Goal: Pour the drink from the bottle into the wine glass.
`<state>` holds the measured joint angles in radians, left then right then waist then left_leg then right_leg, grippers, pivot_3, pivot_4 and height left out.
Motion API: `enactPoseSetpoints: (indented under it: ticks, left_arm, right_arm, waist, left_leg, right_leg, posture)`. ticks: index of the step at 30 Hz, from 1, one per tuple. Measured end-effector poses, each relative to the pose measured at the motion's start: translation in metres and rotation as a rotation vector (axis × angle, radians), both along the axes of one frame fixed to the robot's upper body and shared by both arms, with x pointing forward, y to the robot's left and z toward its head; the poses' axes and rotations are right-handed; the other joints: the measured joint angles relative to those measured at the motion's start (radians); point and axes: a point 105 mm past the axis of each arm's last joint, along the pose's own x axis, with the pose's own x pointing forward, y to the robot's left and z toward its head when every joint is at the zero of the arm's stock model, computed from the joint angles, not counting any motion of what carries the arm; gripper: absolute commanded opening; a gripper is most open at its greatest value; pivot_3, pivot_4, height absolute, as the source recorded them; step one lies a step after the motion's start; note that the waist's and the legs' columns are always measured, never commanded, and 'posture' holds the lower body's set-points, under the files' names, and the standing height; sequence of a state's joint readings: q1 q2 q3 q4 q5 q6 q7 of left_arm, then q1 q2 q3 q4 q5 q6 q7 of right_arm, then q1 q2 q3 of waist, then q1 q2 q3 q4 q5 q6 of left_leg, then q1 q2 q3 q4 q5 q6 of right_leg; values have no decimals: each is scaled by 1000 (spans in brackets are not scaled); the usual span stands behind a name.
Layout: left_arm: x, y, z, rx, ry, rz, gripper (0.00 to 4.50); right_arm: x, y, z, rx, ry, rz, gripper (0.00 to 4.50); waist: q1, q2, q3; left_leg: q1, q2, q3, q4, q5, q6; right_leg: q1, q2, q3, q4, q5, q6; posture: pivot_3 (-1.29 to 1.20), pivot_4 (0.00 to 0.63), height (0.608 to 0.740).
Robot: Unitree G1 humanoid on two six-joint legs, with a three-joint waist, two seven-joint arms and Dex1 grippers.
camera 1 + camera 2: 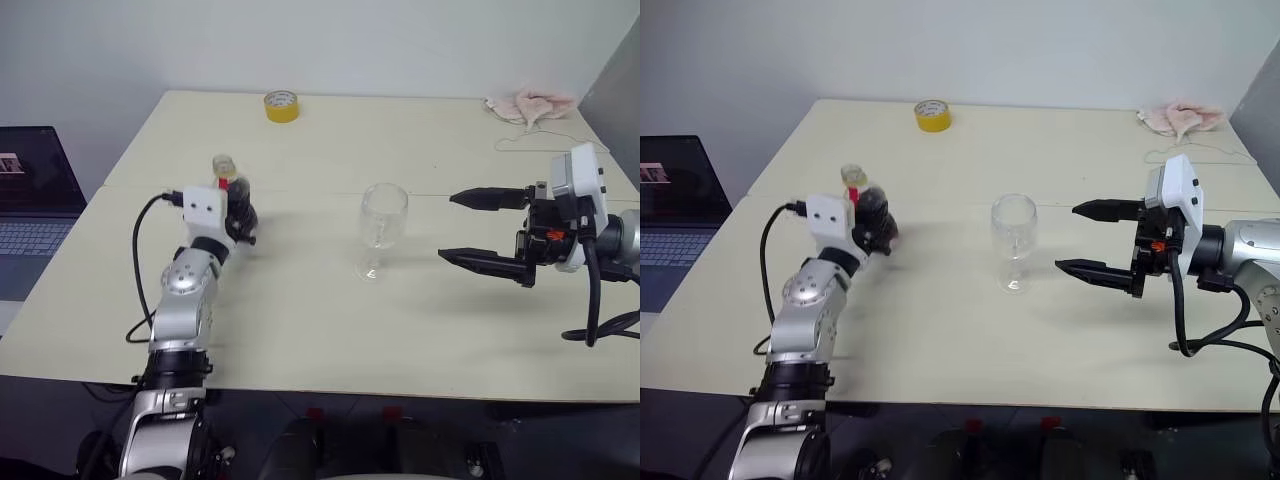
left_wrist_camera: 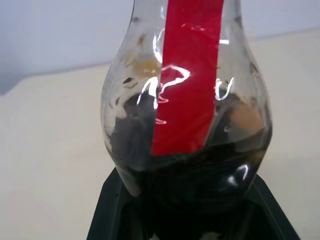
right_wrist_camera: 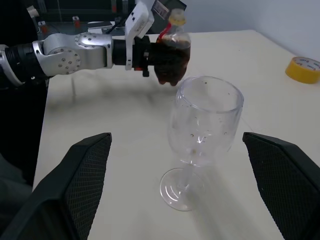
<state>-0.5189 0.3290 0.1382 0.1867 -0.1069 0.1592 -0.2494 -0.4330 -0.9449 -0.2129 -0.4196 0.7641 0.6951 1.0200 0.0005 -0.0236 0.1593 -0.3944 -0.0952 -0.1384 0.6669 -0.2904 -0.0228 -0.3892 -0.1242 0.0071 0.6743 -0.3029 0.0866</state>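
Rounded clear plastic bottle (image 2: pixel 185 125), red-striped.

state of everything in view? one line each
bottle: upright, uncapped, partly full of dark drink, held in left gripper
left gripper: shut on the bottle
wine glass: upright on the table, empty, untouched
right gripper: open, beside the glass, holding nothing
tape roll: lying flat at the far edge
laptop: open, screen on

A table (image 1: pixel 300 340) with a wine glass (image 1: pixel 381 228) at its middle.
The bottle (image 1: pixel 233 195) is left of the glass in the left gripper (image 1: pixel 240 222); the right gripper (image 1: pixel 468 228) is to its right. A tape roll (image 1: pixel 280 105) and cloth (image 1: pixel 535 103) lie behind; a laptop (image 1: pixel 30 200) is far left.
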Motion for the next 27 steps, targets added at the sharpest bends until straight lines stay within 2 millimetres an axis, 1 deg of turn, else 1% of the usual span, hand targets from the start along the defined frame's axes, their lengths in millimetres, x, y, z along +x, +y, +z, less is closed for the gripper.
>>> enactPoseSetpoints:
  ticks: [2, 4, 7, 8, 11, 12, 15, 17, 19, 24, 27]
  left_arm:
    - [3, -16, 11, 47, -17, -51, 1053]
    - [3, -26, 13, 79, -14, -90, 1043]
    - [6, -28, 13, 100, 5, -99, 1043]
    - [7, -27, 18, 111, -1, -96, 1043]
    - [11, -26, 38, 169, -47, -96, 1043]
    - [12, -28, 45, 189, -64, -104, 1042]
    - [16, -40, 57, 292, -98, -146, 1042]
    - [19, -50, 60, 363, -111, -183, 1041]
    - [21, -59, 60, 398, -113, -215, 1026]
    - [23, -81, 69, 414, -150, -286, 1025]
    - [23, -93, 71, 488, -192, -313, 1025]
  right_arm:
    - [0, 0, 0, -3, 3, -3, 4500]
    - [0, -2, 0, -13, 6, -11, 4500]
    - [1, -5, -2, -21, 14, -33, 4500]
    - [1, -6, -4, -22, 19, -42, 4500]
    - [0, -8, -7, -25, 28, -54, 4500]
    - [0, -9, -8, -25, 30, -60, 4500]
    - [-1, -11, -11, -25, 36, -81, 4500]
    - [-2, -12, -13, -27, 33, -98, 4500]
    - [-3, -13, -15, -28, 33, -109, 4500]
    - [-6, -15, -14, -28, 16, -142, 4500]
    - [-7, -14, -15, -34, 17, -149, 4500]
  waist:
    - [-1, 0, 0]
    - [-2, 0, 0]
    - [-8, -1, 0]
    - [-8, -1, 0]
    - [-5, -1, 1]
    - [-4, -1, 1]
    - [-1, -1, 1]
    - [0, -1, 1]
    - [-1, -1, 1]
    - [-2, -2, 1]
    - [-3, -2, 1]
  left_leg:
    - [0, 0, 1, 0, 0, 0]
    - [0, 0, 1, -1, 0, 0]
    - [0, 2, 1, -2, 0, 0]
    - [0, 2, 1, -2, 0, 0]
    - [0, 1, 1, -1, 0, 0]
    - [0, 0, 1, -1, 0, 0]
    - [-1, 0, 1, 0, 0, 0]
    - [-2, 0, 0, 0, 0, 0]
    - [-2, 0, 0, 0, 0, 0]
    - [-2, 0, 0, 0, 0, 0]
    - [-2, 0, 0, 0, 0, 0]
  right_leg:
    - [0, 0, 0, -1, 0, 0]
    - [0, 0, 0, -1, 0, 0]
    - [-2, 1, 0, 0, 0, 0]
    - [-2, 1, 0, 1, 0, 0]
    - [-2, 1, 0, 1, 0, 0]
    - [-1, 0, 0, 1, 0, 0]
    - [-1, 0, 0, 0, 0, 0]
    - [-1, 0, 0, 0, 0, 0]
    - [-1, 0, 0, 0, 0, 1]
    - [-2, 0, -1, 0, 0, 1]
    - [-2, 0, -1, 1, 0, 1]
  posture:
    - [0, 150, 740]
    - [0, 150, 740]
    - [0, 150, 740]
    - [0, 150, 740]
    - [0, 150, 740]
    - [0, 150, 740]
    - [0, 150, 740]
    - [0, 150, 740]
    - [0, 150, 740]
    - [0, 150, 740]
    - [0, 150, 740]
